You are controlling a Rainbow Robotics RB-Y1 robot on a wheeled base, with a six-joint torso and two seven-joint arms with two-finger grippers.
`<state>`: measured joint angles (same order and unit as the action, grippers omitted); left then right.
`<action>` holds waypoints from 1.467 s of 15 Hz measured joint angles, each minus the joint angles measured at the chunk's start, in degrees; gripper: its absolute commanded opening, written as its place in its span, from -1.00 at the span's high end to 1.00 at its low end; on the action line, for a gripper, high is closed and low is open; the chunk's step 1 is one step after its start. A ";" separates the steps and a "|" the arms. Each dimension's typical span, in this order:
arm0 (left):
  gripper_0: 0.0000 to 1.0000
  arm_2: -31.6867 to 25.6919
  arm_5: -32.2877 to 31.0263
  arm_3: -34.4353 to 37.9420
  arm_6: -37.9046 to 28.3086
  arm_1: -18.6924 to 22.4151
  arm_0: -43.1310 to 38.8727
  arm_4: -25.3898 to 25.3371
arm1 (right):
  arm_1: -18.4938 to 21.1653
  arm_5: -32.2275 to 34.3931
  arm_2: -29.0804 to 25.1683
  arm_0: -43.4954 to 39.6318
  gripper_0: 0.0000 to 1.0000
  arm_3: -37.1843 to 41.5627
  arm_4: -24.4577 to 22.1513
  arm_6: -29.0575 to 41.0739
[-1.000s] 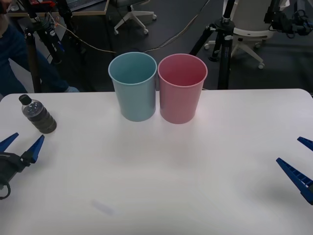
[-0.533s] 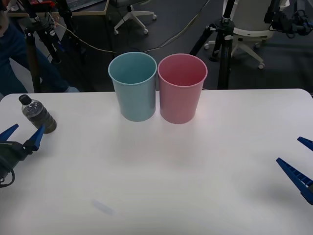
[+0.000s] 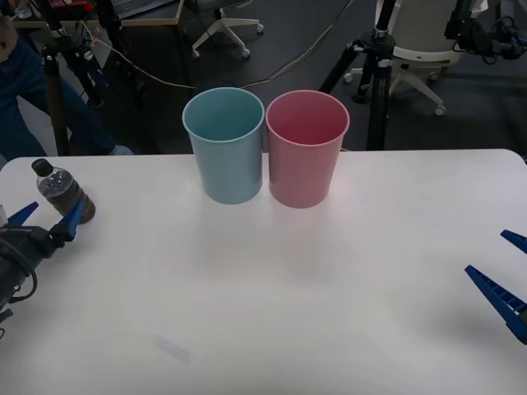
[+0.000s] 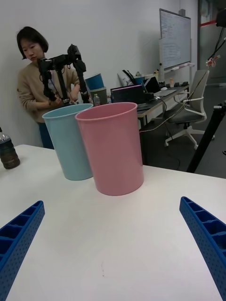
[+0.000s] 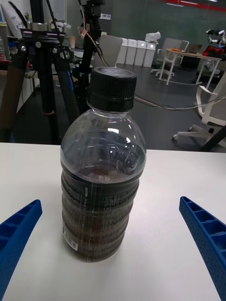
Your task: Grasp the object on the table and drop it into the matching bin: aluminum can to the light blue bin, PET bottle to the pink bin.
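The PET bottle, small and clear with a black cap and a dark lower band, stands upright near the far left edge of the white table. My left gripper is open just in front of it, one fingertip close beside its base and the bottle centred ahead between the fingers. The pink bin and the light blue bin stand side by side at the table's far middle. My right gripper rests open at the right edge.
Tripods, office chairs and cables stand on the floor beyond the table. A person stands at the far left, past the table's far side. Bare tabletop stretches between the bottle and the bins.
My left gripper has moved forward across the table toward the bottle, its fingertip now beside the bottle's base. Bottle, bins and right gripper have not moved.
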<state>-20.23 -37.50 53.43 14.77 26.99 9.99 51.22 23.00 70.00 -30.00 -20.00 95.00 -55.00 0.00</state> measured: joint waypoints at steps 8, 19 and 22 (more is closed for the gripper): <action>-1.00 2.79 4.33 0.00 -1.95 1.22 1.77 0.01 | 0.00 0.00 0.00 0.00 -1.00 0.00 0.00 0.00; -1.00 4.43 5.85 -6.85 -2.89 2.44 8.60 0.95 | 0.00 0.00 0.00 0.00 -1.00 0.00 0.00 0.00; -1.00 5.35 5.96 -6.88 -3.05 2.38 8.84 1.76 | 0.00 0.00 0.00 0.00 -1.00 0.00 0.00 0.00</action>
<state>-14.88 -31.54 46.54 11.72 29.37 18.83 52.99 23.00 70.00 -30.00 -20.00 95.00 -55.00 0.00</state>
